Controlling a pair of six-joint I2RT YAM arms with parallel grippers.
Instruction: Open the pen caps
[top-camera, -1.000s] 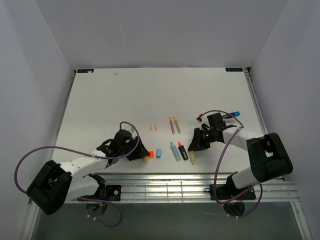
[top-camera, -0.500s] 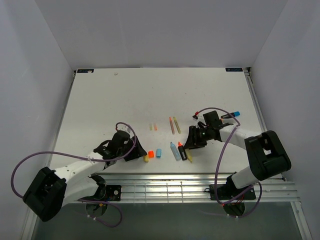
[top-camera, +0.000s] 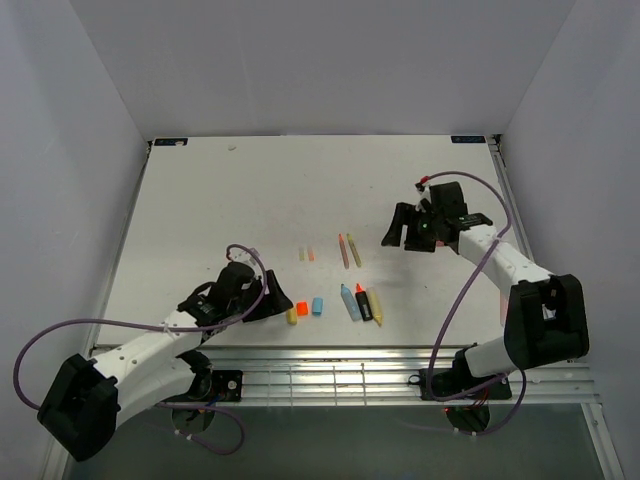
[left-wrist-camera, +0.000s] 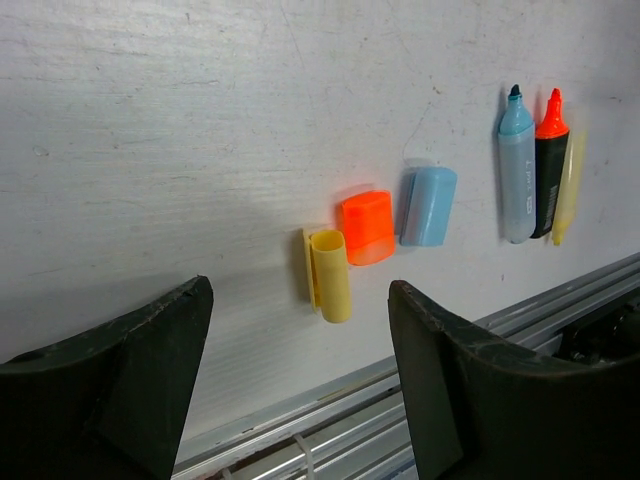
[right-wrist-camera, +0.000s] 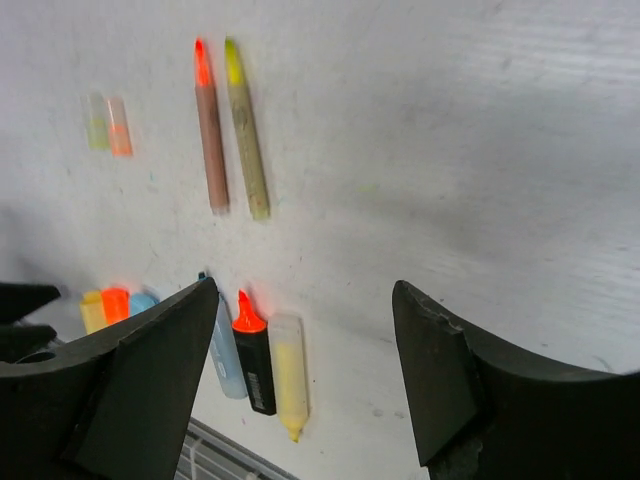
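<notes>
Left gripper (top-camera: 275, 300) released, empty, jaws spread just short of yellow cap (left-wrist-camera: 331, 287). Orange cap (left-wrist-camera: 365, 227) and blue cap (left-wrist-camera: 428, 206) lie next in the row, near the counter (top-camera: 220, 200) front edge. Right gripper (top-camera: 398, 228) released, empty, well apart from them. Markers (top-camera: 361, 303) sit right of the blue cap, tips bare. Pale caps (right-wrist-camera: 108, 134) farther back.

On the white tabletop (top-camera: 200, 200), a yellow cap (top-camera: 292, 316), an orange cap (top-camera: 302, 309) and a blue cap (top-camera: 317, 305) lie in a row just beside the left claw (top-camera: 280, 298). Three markers (top-camera: 362, 303) lie side by side to their right. The right claw (top-camera: 393, 227) is farther back, near two thin pens (top-camera: 349, 250), its jaws seemingly parted.
</notes>
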